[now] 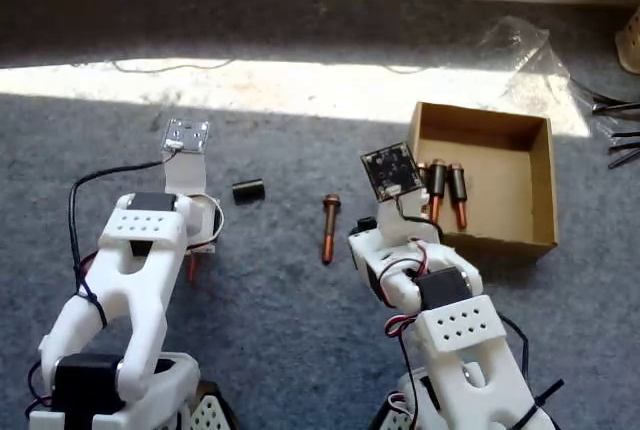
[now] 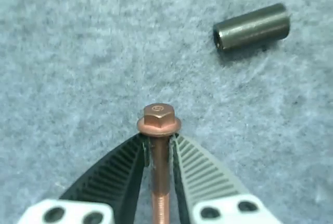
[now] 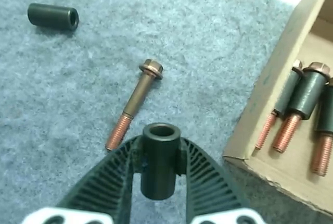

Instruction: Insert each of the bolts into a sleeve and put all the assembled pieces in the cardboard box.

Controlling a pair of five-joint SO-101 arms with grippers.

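Copper-coloured hex bolt [image 2: 159,120]: clamped in my left gripper [image 2: 159,143].
Black metal cylinder sleeve [image 3: 158,177]: clamped in my right gripper [image 3: 160,148].
Risk: I'd guess a tilted bolt misses the bore and slips.

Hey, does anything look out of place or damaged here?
Nothing stands out. A loose bolt and a loose sleeve lie apart on the carpet, simply not yet assembled. Three assembled pieces lie neatly in the box. The left gripper holds a second bolt, the right gripper a second sleeve.

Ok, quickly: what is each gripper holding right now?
Left gripper: closed on a bolt.
Right gripper: closed on a sleeve.
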